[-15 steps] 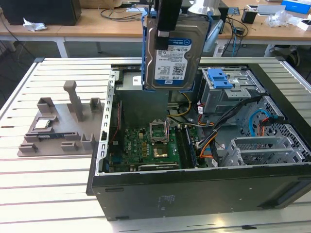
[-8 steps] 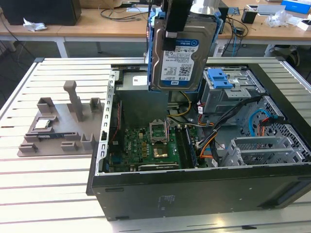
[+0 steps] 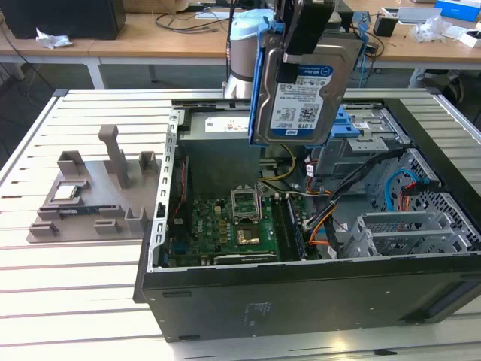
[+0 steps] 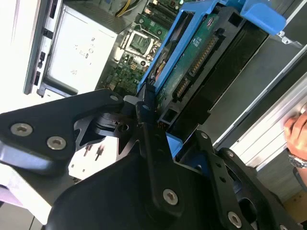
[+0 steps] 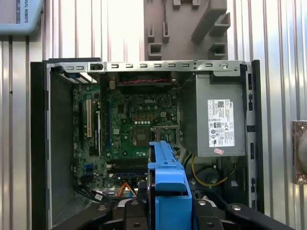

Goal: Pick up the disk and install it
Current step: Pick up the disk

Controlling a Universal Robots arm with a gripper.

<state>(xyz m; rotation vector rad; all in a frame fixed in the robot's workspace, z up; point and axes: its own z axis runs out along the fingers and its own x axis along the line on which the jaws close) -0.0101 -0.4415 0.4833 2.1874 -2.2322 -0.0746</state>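
The disk (image 3: 304,94), a silver hard drive with a white-and-blue label and a blue plastic frame, hangs upright high above the open computer case (image 3: 301,293). My gripper (image 3: 304,34) is shut on its upper edge. In the second wrist view the black fingers (image 4: 146,139) clamp the disk (image 4: 192,67), whose green circuit board and connector face the camera. The first wrist view looks straight down past the blue frame (image 5: 168,182) onto the motherboard (image 5: 134,129). A blue drive bay (image 3: 357,124) sits in the case just beyond the disk.
A grey fixture plate (image 3: 98,188) with a small square chip lies at the exterior view's left of the case. The power supply (image 5: 218,117) and loose cables (image 3: 323,226) fill the case interior. A person's hand (image 4: 297,134) rests near the case edge. Slatted table (image 3: 68,293) surrounds everything.
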